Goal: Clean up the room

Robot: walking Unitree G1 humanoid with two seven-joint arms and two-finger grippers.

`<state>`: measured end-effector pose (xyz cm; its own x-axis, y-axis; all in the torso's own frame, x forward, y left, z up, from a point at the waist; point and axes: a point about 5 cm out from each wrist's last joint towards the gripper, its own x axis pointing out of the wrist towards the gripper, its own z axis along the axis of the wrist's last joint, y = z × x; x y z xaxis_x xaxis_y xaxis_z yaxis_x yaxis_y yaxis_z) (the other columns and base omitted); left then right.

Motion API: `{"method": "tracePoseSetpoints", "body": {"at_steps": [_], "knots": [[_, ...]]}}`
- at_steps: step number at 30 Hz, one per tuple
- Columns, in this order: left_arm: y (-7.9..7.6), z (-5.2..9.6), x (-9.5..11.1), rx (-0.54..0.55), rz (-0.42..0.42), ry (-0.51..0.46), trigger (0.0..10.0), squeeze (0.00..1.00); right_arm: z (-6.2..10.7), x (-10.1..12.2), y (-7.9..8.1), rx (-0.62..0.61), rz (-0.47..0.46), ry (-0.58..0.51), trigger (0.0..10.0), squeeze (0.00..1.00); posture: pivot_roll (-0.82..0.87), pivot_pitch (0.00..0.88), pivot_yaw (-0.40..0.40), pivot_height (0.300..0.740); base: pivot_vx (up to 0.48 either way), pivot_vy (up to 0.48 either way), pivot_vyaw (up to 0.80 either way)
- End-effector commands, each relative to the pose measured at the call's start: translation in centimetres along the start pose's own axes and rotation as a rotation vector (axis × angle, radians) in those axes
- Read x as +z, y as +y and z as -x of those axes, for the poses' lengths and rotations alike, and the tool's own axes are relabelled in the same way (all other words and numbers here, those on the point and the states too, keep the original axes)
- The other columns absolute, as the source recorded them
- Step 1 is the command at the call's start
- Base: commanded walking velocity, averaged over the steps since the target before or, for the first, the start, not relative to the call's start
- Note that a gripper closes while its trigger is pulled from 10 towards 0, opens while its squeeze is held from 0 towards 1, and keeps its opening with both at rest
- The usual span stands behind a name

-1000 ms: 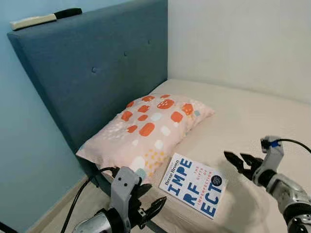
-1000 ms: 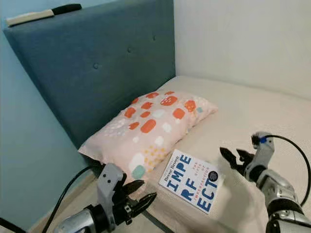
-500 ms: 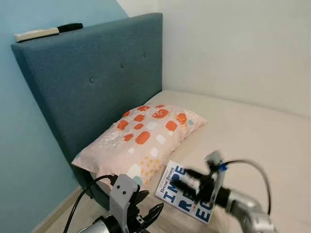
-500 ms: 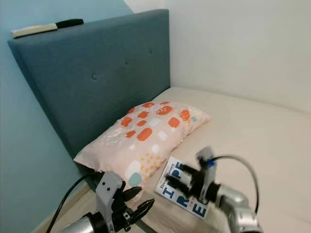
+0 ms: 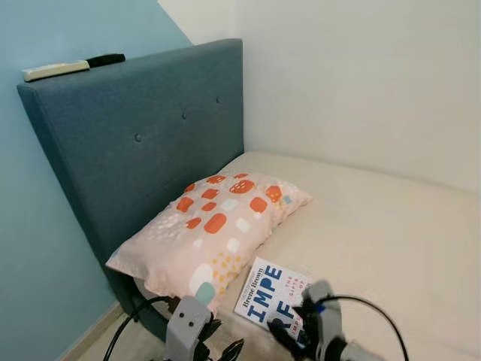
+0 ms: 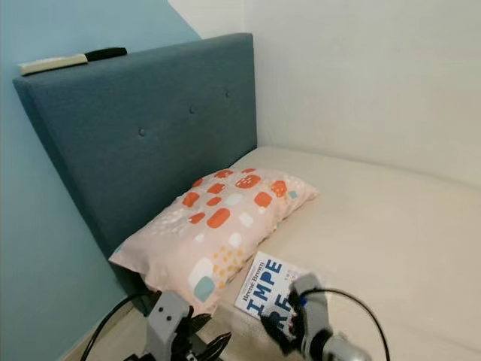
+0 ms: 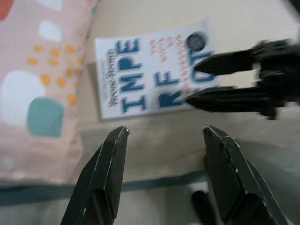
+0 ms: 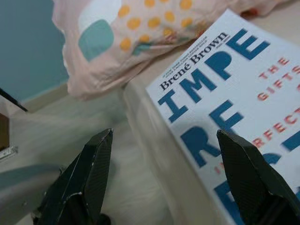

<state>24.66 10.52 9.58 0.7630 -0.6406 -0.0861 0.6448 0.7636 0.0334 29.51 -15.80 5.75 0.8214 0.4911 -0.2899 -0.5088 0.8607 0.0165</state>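
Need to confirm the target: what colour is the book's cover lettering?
Large blue letters, with small red text, on the book's white cover. Clearest in the right wrist view.

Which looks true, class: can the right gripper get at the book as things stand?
Probably yes. The right gripper hangs open just over the book's near edge on the bed. Nothing lies between them; the pillow sits beside the book, not on it.

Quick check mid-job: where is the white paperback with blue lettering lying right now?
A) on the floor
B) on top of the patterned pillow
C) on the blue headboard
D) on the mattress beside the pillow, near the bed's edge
D: the white paperback with blue lettering lies flat on the beige mattress, next to the orange-spotted pink pillow, with the open right gripper over it.
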Motion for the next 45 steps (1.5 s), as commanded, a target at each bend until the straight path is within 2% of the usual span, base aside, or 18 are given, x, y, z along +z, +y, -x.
{"method": "tracePoseSetpoints", "body": {"at_steps": [1,3,5,6,7,8,10,13,17,18,20,21,23,27,31,35,45], "knots": [[0.1,0.3,-1.1,0.035,0.005,0.043,10.0,0.0,0.0,-1.1,0.7,-0.002,0.002,0.032,10.0,0.0,0.02,0.134,0.007,0.598,0.0,0.0,0.0],[0.7,0.3,-2.3,0.111,-0.037,0.105,10.0,0.0,-0.2,-2.2,1.9,0.009,0.003,0.057,10.0,0.0,0.02,0.128,0.004,0.598,0.0,0.0,0.0],[1.7,0.5,-3.4,0.229,-0.025,0.169,10.0,0.0,-0.6,-3.2,3.2,0.004,-0.031,0.078,10.0,0.0,0.02,0.121,0.002,0.598,0.0,0.0,0.0],[1.7,0.5,-3.4,0.229,-0.025,0.169,10.0,0.0,-0.6,-3.2,3.2,0.004,-0.031,0.078,10.0,0.0,0.02,0.121,0.002,0.598,0.0,0.0,0.0],[2.3,0.8,-4.2,0.298,-0.028,0.233,10.0,0.0,-0.7,-3.5,3.7,-0.001,-0.047,0.088,10.0,0.0,0.02,0.117,-0.001,0.598,0.0,0.0,0.0],[2.3,0.8,-4.2,0.298,-0.028,0.233,10.0,0.0,-0.7,-3.5,3.7,-0.001,-0.047,0.088,10.0,0.0,0.02,0.117,-0.001,0.598,0.0,0.0,0.0],[3.2,1.4,-5.4,0.412,-0.022,0.281,10.0,0.0,-0.9,-4.2,4.6,-0.001,-0.039,0.106,10.0,0.0,0.02,0.111,-0.006,0.598,0.0,0.0,0.0],[3.5,2.2,-6.4,0.477,0.008,0.297,10.0,0.0,-0.7,-5.0,5.2,-0.002,-0.01,0.119,10.0,0.0,0.02,0.106,-0.013,0.598,0.0,0.0,0.0],[4.2,3.3,-7.7,0.599,0.073,0.323,10.0,0.0,-0.4,-5.5,5.4,-0.039,-0.013,0.109,10.0,0.0,0.02,0.105,-0.019,0.598,0.0,0.0,0.0],[4.2,3.3,-7.7,0.599,0.073,0.323,10.0,0.0,-0.4,-5.5,5.4,-0.039,-0.013,0.109,10.0,0.0,0.02,0.105,-0.019,0.598,0.0,0.0,0.0],[4.9,3.9,-8.1,0.688,0.103,0.325,10.0,0.0,-0.2,-5.6,5.2,-0.066,0.007,0.103,10.0,0.0,0.02,0.104,-0.025,0.598,0.0,0.0,0.0],[4.9,3.9,-8.1,0.688,0.103,0.325,10.0,0.0,-0.2,-5.6,5.2,-0.066,0.007,0.103,10.0,0.0,0.02,0.104,-0.025,0.598,0.0,0.0,0.0],[5.4,4.2,-8.2,0.757,0.125,0.314,10.0,0.0,0.0,-5.8,5.1,-0.088,0.001,0.094,10.0,0.0,0.02,0.105,-0.028,0.598,0.0,0.0,0.0],[5.2,3.6,-7.5,0.707,0.061,0.274,10.0,0.0,0.3,-5.6,4.7,-0.108,-0.037,0.06,10.0,0.0,0.02,0.105,-0.029,0.598,0.0,0.0,0.0],[5.1,3.5,-7.5,0.705,0.061,0.268,10.0,0.0,0.4,-5.6,4.7,-0.112,-0.038,0.056,10.0,0.0,0.02,0.105,-0.029,0.598,0.0,0.0,0.0],[4.9,2.7,-6.9,0.677,0.061,0.226,10.0,0.0,0.6,-5.3,4.4,-0.133,-0.042,0.019,10.0,0.0,0.01,0.109,-0.021,0.618,0.0,0.0,0.0],[4.6,2.4,-6.8,0.673,0.063,0.198,10.0,0.0,0.8,-5.2,4.2,-0.142,-0.044,0.008,10.0,0.0,0.0,0.112,-0.021,0.663,0.0,0.0,0.0]]}}
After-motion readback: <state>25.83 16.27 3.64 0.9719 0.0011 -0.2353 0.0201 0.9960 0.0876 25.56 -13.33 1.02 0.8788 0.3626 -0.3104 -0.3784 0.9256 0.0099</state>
